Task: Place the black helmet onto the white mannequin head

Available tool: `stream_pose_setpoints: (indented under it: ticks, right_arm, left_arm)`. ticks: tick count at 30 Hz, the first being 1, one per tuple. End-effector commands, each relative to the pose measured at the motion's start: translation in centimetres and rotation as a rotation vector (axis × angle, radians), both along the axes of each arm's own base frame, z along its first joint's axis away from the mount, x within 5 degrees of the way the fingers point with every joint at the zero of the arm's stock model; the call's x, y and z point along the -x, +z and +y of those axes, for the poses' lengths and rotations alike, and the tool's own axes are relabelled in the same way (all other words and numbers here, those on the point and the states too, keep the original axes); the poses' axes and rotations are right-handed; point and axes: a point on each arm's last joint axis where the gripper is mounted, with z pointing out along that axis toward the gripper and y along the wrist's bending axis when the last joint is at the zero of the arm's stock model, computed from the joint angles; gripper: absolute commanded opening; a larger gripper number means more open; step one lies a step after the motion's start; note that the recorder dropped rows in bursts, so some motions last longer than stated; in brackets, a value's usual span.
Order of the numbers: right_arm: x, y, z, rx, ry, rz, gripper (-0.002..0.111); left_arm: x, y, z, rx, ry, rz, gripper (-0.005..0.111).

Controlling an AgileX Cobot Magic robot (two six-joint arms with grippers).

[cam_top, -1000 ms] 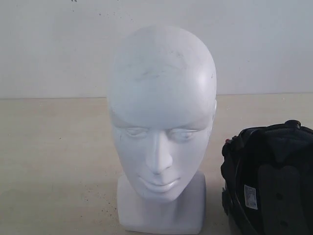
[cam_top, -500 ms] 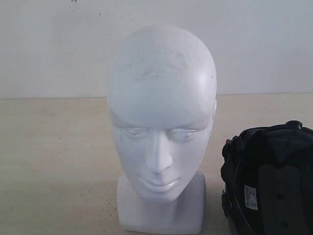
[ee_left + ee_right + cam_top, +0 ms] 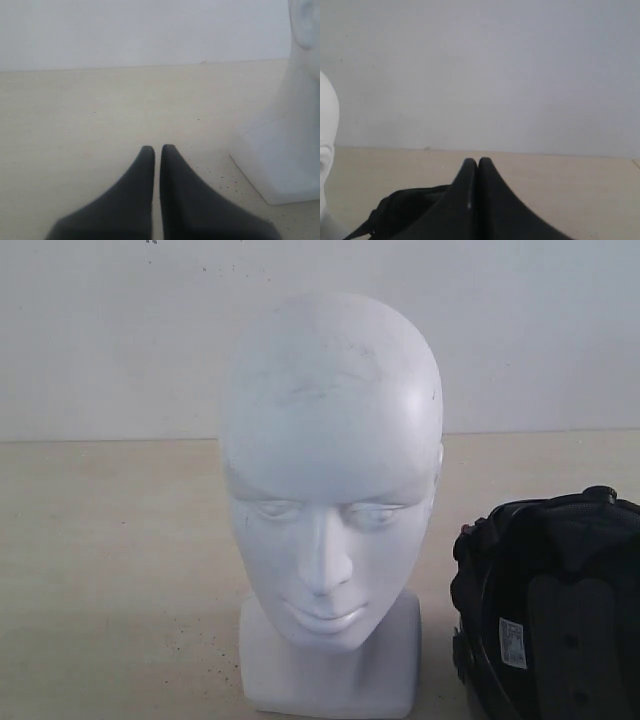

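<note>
- Since a second ago the black helmet [image 3: 545, 610] has shifted only slightly; the white mannequin head [image 3: 330, 500] is unmoved.
- Right gripper [image 3: 471, 162]: jaws pressed together, empty. The helmet lies close beneath it, lining showing.
- Left gripper [image 3: 156, 149]: jaws nearly closed, empty. The head stands ahead, off to one side.
- Advice: open wide and grip the helmet rim. Only table [image 3: 110, 540] lies between helmet and head.

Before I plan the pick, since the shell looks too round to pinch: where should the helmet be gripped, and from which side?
Probably the rim of the helmet, approached from its open side with the right gripper. The opening is exposed with the lining showing, so one finger can go inside and one outside. That gripper is shut and must open first.
</note>
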Motion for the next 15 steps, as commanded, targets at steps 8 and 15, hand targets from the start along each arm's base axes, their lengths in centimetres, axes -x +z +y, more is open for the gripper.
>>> stream_pose_setpoints:
  ticks: [8,15]
  right_arm:
    - [-0.4,3.2,0.0,-0.007,-0.009,-0.124,0.000]
    - [-0.4,3.2,0.0,-0.028,-0.007,-0.119,0.000]
  left_arm:
    - [0.0,-0.1,0.0,0.000,0.003,-0.001,0.004]
    - [0.0,-0.1,0.0,0.000,0.003,-0.001,0.004]
